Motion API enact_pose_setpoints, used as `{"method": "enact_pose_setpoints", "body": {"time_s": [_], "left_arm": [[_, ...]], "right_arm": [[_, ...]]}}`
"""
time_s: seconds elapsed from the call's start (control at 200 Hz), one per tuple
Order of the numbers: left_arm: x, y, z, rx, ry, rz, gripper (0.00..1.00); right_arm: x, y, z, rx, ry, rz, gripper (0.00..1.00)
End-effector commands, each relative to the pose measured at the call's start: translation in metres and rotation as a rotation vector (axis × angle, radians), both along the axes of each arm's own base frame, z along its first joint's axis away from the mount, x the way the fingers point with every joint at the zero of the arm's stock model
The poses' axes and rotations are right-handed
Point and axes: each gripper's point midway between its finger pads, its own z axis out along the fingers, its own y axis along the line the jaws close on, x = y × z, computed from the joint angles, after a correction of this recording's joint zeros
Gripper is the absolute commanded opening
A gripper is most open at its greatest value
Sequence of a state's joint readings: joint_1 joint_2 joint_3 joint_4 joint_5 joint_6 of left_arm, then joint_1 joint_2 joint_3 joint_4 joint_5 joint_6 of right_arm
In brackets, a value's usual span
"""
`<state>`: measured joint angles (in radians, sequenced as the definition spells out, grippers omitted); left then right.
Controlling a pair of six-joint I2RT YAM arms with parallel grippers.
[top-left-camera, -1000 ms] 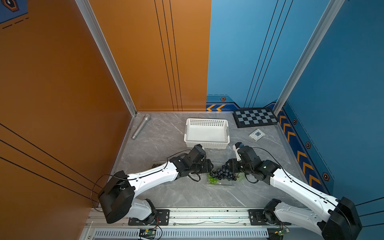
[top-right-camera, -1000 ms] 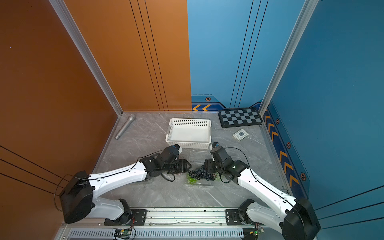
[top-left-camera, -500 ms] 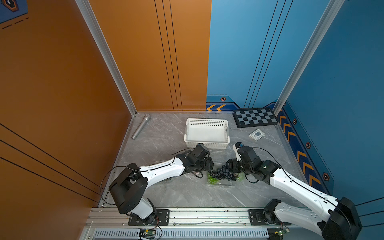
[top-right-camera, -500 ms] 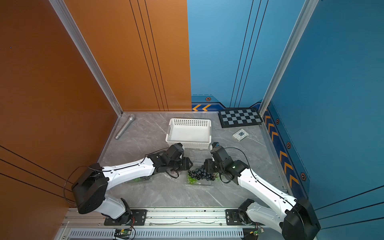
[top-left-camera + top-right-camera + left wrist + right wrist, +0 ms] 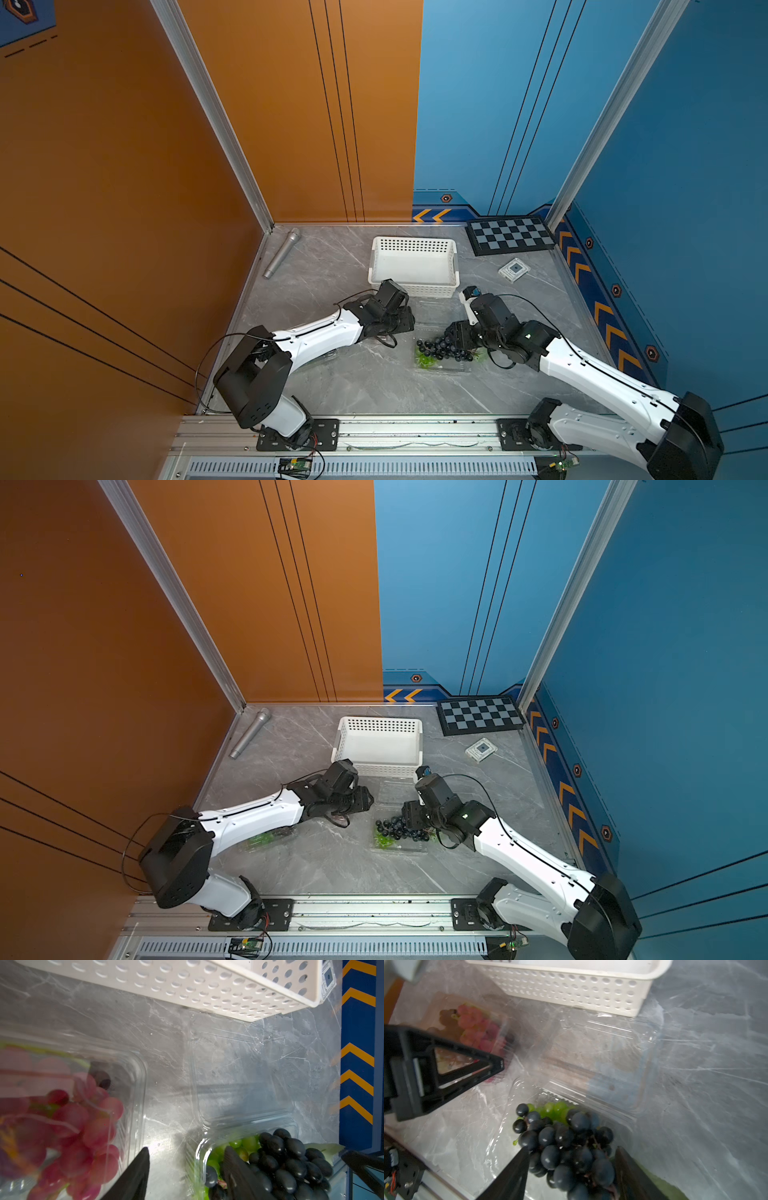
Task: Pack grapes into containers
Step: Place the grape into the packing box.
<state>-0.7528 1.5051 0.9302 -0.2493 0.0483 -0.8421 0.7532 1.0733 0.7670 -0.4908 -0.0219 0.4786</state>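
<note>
Two containers (image 5: 143, 1084), (image 5: 239, 1076), three bunches, one basket (image 5: 415, 286).
Empty left gripper (image 5: 186, 1148) gapes; right gripper (image 5: 573, 1148) straddles dark bunch (image 5: 571, 1136) atop green bunch (image 5: 554, 1108), grip unclear; red bunch (image 5: 83, 1122) boxed apart.

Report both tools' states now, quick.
Left tool: open, holding nothing.
Right tool: jaws on either side of the dark grapes; whether it grips them cannot be told.

Glossy dark grapes (image 5: 571, 1147) sit in a clear, shiny plastic container (image 5: 612, 1053). The basket (image 5: 571, 987) is matt white perforated plastic, and the table (image 5: 365, 386) is smooth grey marble-look.
</note>
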Motion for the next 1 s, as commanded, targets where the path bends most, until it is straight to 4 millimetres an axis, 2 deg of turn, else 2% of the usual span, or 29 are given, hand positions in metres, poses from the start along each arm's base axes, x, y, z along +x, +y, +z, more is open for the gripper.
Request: {"method": "enact_pose_setpoints", "body": {"time_s": [0.0,0.11,0.21,0.486,0.636,0.786,0.891,0.991], "left_arm": [[0.0,0.01,0.017,0.003,-0.044,0.009,0.59],[0.001,0.012,0.034,-0.036,-0.07,0.025,0.6],[0.0,0.015,0.044,-0.063,-0.085,0.043,0.6],[0.001,0.031,0.053,-0.093,-0.107,0.096,0.61],[0.003,0.038,0.052,-0.099,-0.105,0.111,0.61],[0.003,0.042,0.05,-0.1,-0.101,0.119,0.61],[0.003,0.043,0.05,-0.103,-0.099,0.121,0.61],[0.004,0.044,0.05,-0.105,-0.098,0.122,0.61]], "right_arm": [[-0.009,0.012,0.011,-0.057,-0.028,0.102,0.72],[-0.013,0.023,0.002,-0.136,-0.027,0.166,0.75],[-0.01,0.023,-0.018,-0.22,-0.005,0.183,0.75],[-0.004,0.019,-0.048,-0.344,0.029,0.192,0.73],[-0.007,0.023,-0.057,-0.358,0.057,0.208,0.61],[-0.006,0.027,-0.063,-0.377,0.07,0.22,0.38],[-0.002,0.028,-0.059,-0.382,0.054,0.212,0.21],[0.001,0.031,-0.05,-0.365,0.031,0.206,0.15]]}}
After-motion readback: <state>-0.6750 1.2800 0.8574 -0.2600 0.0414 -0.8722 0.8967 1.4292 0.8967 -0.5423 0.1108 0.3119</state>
